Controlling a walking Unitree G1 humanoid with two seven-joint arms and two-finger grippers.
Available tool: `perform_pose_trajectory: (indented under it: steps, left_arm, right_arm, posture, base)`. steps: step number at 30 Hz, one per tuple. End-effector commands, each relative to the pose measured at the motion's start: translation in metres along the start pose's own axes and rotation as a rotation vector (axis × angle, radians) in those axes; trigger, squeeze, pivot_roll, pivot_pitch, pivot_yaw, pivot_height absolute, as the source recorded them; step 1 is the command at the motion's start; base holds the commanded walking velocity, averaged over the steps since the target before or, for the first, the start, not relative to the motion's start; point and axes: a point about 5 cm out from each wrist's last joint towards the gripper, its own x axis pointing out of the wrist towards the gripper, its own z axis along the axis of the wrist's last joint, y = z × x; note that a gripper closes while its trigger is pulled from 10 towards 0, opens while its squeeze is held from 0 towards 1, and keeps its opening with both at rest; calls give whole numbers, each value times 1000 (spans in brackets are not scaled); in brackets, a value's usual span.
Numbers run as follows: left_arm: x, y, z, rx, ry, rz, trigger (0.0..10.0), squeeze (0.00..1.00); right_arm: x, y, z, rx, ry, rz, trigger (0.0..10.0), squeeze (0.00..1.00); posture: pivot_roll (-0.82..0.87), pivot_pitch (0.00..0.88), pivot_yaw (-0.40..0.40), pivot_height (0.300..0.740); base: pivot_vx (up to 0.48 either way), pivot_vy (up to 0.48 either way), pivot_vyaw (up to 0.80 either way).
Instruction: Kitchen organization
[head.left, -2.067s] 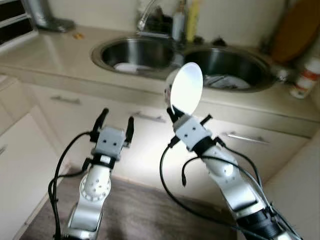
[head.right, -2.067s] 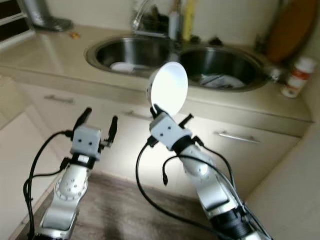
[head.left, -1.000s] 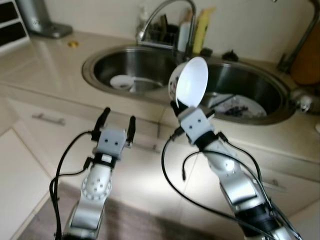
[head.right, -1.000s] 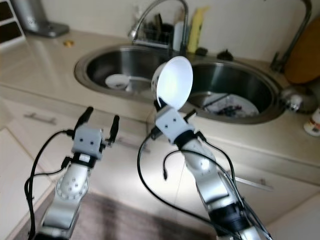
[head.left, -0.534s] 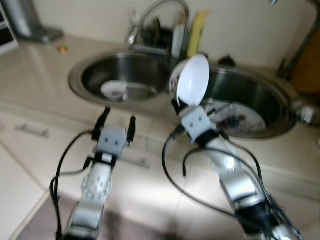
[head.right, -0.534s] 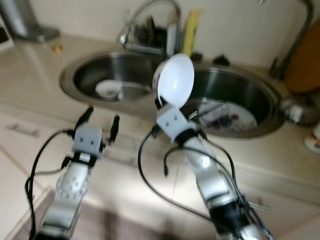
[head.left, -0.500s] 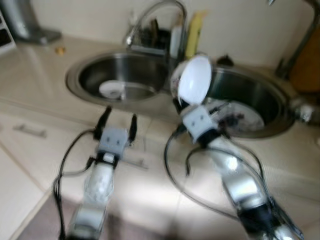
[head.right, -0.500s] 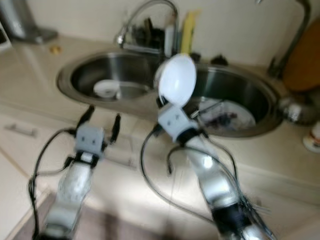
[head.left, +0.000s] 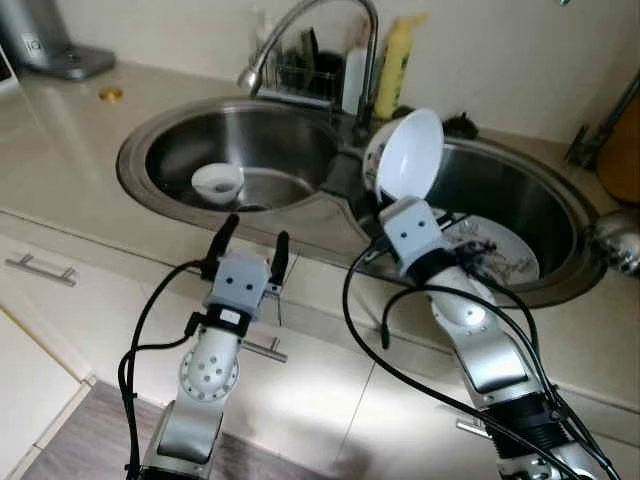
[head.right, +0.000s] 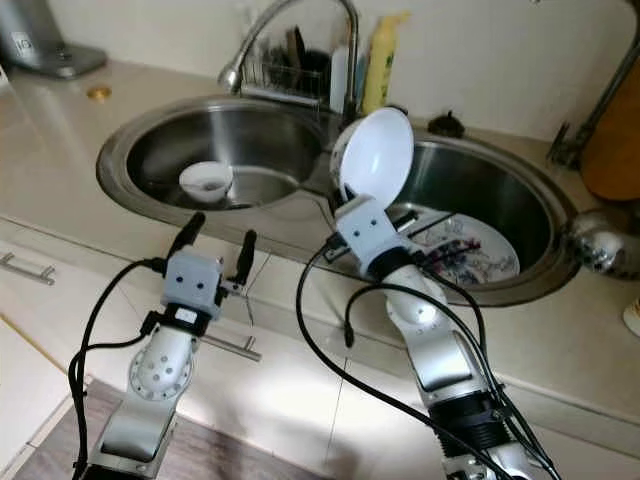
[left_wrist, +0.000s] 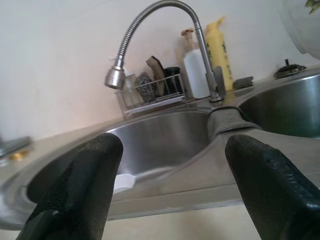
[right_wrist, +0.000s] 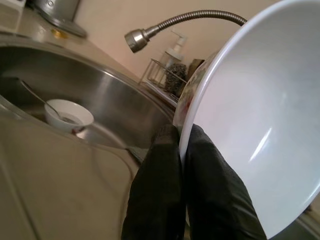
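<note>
Landmark for all positions: the faucet (head.left: 310, 30), standing behind the divider of the double sink (head.left: 140, 140).

Hazards. The white bowl (head.left: 405, 155) was held only by a thin pinch on its rim, tipped on edge, above the basin to the right of the faucet. In my judgement the chief risk was slippage: a smooth rim gripped at one point could rotate or drop, and the patterned plate (head.left: 495, 250) lying directly below, in that same basin, would take the blow. A hasty lowering could likewise chip bowl against plate or against the steel rim.

Left to right. The left gripper (head.left: 247, 244) stood in front of the faucet and to its left, short of the table (head.left: 60, 130) edge, its fingers spread and holding nothing. In the basin left of the faucet lay a small white dish (head.left: 217, 181) with a spoon in it. Behind the faucet stood a wire rack (left_wrist: 150, 92) of scrubbers, a white bottle (head.left: 355, 70) and a yellow bottle (head.left: 393, 62). The right gripper (right_wrist: 180, 150) was just right of the faucet, its fingers pressed together on the bowl's rim.

Obstructions. The faucet neck arched near the bowl and could be struck on any leftward swing. The plate occupied most of the right basin floor, leaving little free room to set the bowl down.
</note>
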Motion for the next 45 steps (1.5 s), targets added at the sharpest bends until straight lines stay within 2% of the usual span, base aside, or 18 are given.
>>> perform_pose_trajectory:
  steps: [1,7,18,19,25,29,30,32,33,38,42,44,45]
  left_arm:
    - [0,0,1,6,-2,3,10000,0]
    - [1,-1,1,6,-1,5,10000,0]
    - [0,1,1,7,1,13,10000,0]
    - [0,0,1,5,2,11,10000,0]
    - [0,0,1,3,3,10,10000,0]
    - [1,-1,1,2,4,9,10000,0]
    - [1,-1,1,2,4,9,10000,0]
    - [2,-1,1,3,3,10,10000,0]
    - [2,-1,1,3,3,10,10000,0]
    - [2,-1,1,4,4,14,10000,0]
    - [2,-1,1,4,4,15,10000,0]
    - [2,-1,1,4,6,16,10000,0]
    - [2,-1,1,4,6,16,10000,0]
  right_arm:
    - [5,-7,-5,25,52,-8,10000,0]
    - [13,-11,-12,22,110,10,10000,0]
    - [19,-4,-16,38,166,39,10000,0]
    - [21,-7,-23,43,218,27,10000,0]
    - [25,-16,-33,61,309,5,10000,0]
    - [32,-30,-50,64,422,-37,10000,0]
    - [32,-30,-50,64,422,-37,10000,0]
    - [36,-46,-57,36,484,-65,10000,0]
    - [37,-49,-57,34,491,-67,10000,0]
    - [37,-61,-64,-32,567,2,10000,0]
    - [34,-80,-69,-140,652,121,10000,0]
    - [32,-90,-71,-161,689,166,10000,0]
    - [32,-90,-71,-161,689,166,10000,0]
  posture:
    - [117,0,-57,740]
    - [121,0,-60,740]
    - [124,0,-63,740]
    - [124,0,-63,740]
    - [122,0,-62,740]
    - [121,0,-59,740]
    - [121,0,-59,740]
    - [127,0,-62,740]
    - [127,0,-62,740]
    - [125,0,-64,740]
    - [121,0,-66,740]
    - [118,0,-67,740]
    - [118,0,-67,740]
  base:
    - [0,0,0]
    - [0,0,0]
    - [0,0,0]
    - [0,0,0]
    - [0,0,0]
    - [0,0,0]
    - [0,0,0]
    - [0,0,0]
    - [0,0,0]
    - [0,0,0]
    - [0,0,0]
    - [0,0,0]
    - [0,0,0]
